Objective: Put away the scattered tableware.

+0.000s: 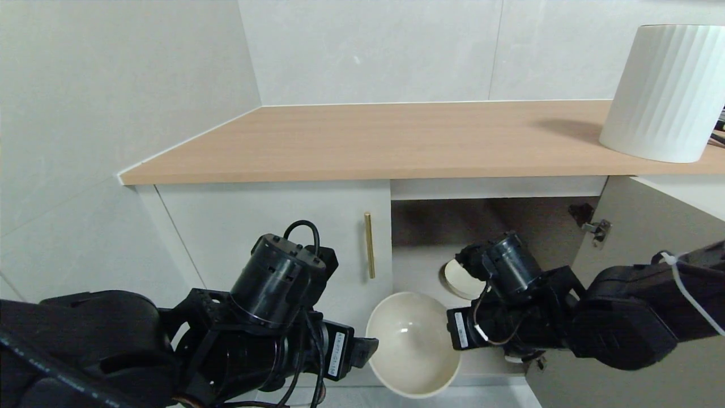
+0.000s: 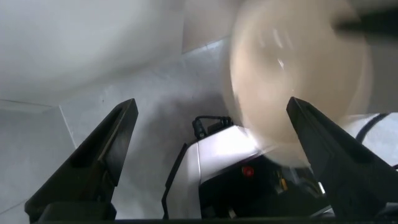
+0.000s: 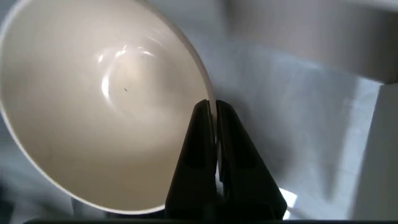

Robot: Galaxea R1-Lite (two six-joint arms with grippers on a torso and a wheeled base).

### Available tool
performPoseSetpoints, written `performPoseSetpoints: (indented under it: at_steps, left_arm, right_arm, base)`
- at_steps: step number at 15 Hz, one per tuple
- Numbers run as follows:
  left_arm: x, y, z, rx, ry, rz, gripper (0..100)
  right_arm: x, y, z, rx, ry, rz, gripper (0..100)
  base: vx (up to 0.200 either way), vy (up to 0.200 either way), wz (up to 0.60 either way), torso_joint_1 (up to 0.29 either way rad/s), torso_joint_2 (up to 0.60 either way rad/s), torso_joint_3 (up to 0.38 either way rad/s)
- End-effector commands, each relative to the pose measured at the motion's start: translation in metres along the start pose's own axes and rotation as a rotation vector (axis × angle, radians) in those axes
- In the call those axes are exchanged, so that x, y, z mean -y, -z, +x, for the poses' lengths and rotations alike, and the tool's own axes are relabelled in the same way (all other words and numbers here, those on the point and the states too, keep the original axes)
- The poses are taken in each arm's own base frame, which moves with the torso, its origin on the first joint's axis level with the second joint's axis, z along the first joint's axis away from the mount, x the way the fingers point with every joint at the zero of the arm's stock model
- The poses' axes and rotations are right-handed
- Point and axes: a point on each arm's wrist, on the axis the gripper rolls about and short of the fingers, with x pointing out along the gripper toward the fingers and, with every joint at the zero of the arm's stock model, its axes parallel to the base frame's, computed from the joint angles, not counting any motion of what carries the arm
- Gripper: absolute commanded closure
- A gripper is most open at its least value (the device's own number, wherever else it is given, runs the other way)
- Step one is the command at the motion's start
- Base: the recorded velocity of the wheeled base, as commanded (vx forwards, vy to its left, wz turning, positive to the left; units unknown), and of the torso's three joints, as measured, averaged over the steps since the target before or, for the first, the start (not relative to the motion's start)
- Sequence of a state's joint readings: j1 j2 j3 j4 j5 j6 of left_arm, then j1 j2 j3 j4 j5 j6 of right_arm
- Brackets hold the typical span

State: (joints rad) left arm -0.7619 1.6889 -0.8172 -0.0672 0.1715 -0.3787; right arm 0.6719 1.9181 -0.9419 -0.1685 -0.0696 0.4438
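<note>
The wooden counter (image 1: 368, 141) runs along the tiled wall into the corner. At its far right end stands a tall ribbed white cylinder (image 1: 662, 90). Under the counter is a white cabinet. Its left door (image 1: 272, 226) is closed, while the right door (image 1: 651, 238) is swung wide, so the dark compartment (image 1: 498, 218) is open to the room.

The bowl (image 1: 410, 345) is cream coloured, glossy inside and with nothing in it. It hangs in the air low in front of the cabinet, at the edge where the closed door meets the open compartment. Its mouth is tipped upward and outward.

The right pincer (image 3: 216, 109) has it. The two fingers are pressed close together on the rim, one inside the bowl and one outside, gripping the side nearer the open door.

The left pincer (image 2: 211, 102) sits just beside the opposite side of the bowl. Its fingers are spread wide with nothing between them. From where I stand I cannot tell whether it touches the rim.

Inside the compartment, a pale round dish (image 1: 460, 280) rests on the shelf floor, partly hidden behind the right wrist. A slim brass handle (image 1: 369, 245) stands upright on the closed door's edge, and a metal hinge (image 1: 595, 228) shows at the top of the open door.
</note>
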Motion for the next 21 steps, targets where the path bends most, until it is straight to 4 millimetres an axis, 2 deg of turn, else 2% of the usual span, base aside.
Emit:
performPoseSetpoints:
  at_steps: [1, 4, 8, 10, 12, 17, 21]
  left_arm:
    - [0.0, -0.001, -0.003, 0.009, 0.003, -0.003, 0]
    - [0.0, -0.002, -0.004, 0.015, 0.005, -0.004, 0]
    - [-0.001, -0.002, -0.006, 0.019, 0.006, -0.004, 0]
    - [-0.001, -0.002, -0.007, 0.021, 0.007, -0.005, 0]
    - [-0.001, -0.002, -0.007, 0.021, 0.007, -0.005, 0]
    - [-0.001, -0.003, -0.007, 0.023, 0.008, -0.013, 0]
    - [0.0, -0.003, -0.007, 0.023, 0.01, -0.028, 0]
  right_arm:
    - [0.036, -0.008, 0.035, 0.024, 0.077, 0.138, 100]
    - [0.071, -0.019, 0.059, 0.135, 0.148, 0.252, 100]
    - [0.105, -0.038, 0.067, 0.269, 0.213, 0.356, 100]
    - [0.117, -0.051, 0.067, 0.309, 0.228, 0.401, 100]
    - [0.126, -0.054, 0.071, 0.32, 0.246, 0.417, 100]
    - [0.158, -0.062, 0.099, 0.338, 0.318, 0.462, 100]
    - [0.166, -0.063, 0.105, 0.342, 0.331, 0.471, 100]
  base:
    - [0.0, 0.0, 0.0, 0.0, 0.0, 0.0]
    - [0.0, 0.0, 0.0, 0.0, 0.0, 0.0]
    - [0.0, 0.0, 0.0, 0.0, 0.0, 0.0]
    - [0.0, 0.0, 0.0, 0.0, 0.0, 0.0]
    - [0.0, 0.0, 0.0, 0.0, 0.0, 0.0]
    - [0.0, 0.0, 0.0, 0.0, 0.0, 0.0]
    - [0.0, 0.0, 0.0, 0.0, 0.0, 0.0]
